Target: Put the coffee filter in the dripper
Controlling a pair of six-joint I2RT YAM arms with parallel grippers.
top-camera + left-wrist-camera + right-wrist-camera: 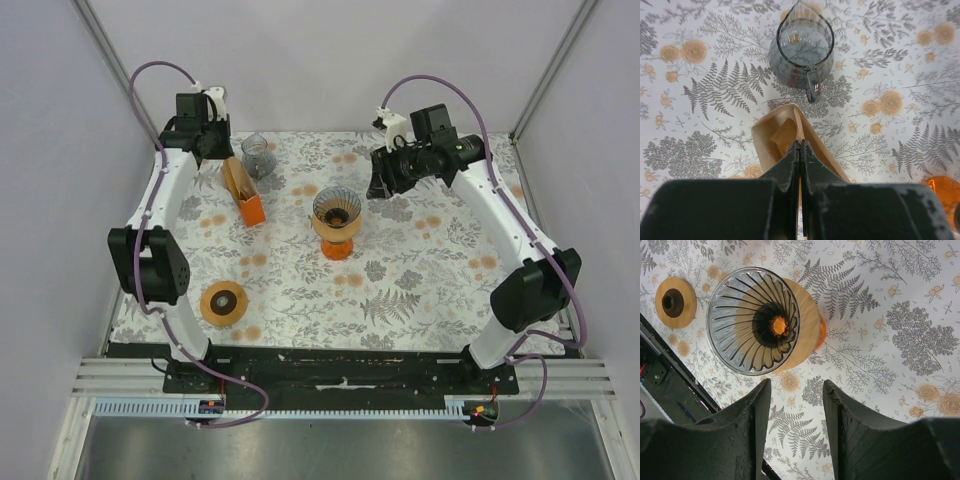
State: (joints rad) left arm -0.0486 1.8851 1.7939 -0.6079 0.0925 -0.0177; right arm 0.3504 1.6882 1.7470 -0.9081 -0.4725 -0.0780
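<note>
Pick-up step: left jaws pinched shut on the coffee filter (pixel 765 137) rim, in its orange holder (pixel 251 210) at ten o'clock from the dripper (pixel 337 212). Next, I'd say, lift clear and carry toward four o'clock. Right jaws hang open, empty. Only the left wrist view shows the pinch; the right wrist view shows the dripper's bare cone.

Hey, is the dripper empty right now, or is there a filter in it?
Empty. The dripper shows bare ribbed glass all the way down to its centre hole, with no paper inside.
</note>
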